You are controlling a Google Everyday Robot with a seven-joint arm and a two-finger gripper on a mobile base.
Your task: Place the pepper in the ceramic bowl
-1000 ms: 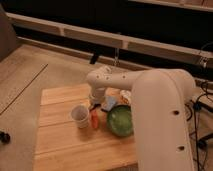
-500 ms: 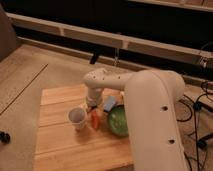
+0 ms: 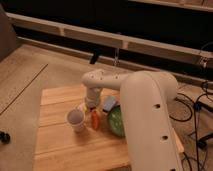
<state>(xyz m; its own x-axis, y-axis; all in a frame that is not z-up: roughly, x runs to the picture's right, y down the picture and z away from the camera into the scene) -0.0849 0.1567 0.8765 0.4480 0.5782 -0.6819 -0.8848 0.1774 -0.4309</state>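
Here, my single end effector (image 3: 93, 106) hangs low over the middle of the light wooden slatted worktop (image 3: 55, 147), at the end of my bulky white arm (image 3: 147, 115), which sweeps in from the lower right and hides much of the worktop's right side. I cannot tell whether the end effector is spread wide, drawn narrow or holding anything.

Directly beneath it I count one small slim orange-red pepper (image 3: 95, 119), lying flat on the worktop, its top right at the end effector's tip. The pepper sits between two vessels. There is one round glossy green ceramic bowl (image 3: 115, 123) just to its right, partly covered by my arm, and one smaller white cup (image 3: 76, 120) just to its left, upright with its mouth open to the camera. The pepper is outside the bowl.

One flat blue-grey item (image 3: 109, 103) lies behind the bowl, close beside my end effector; what it is I cannot make out.
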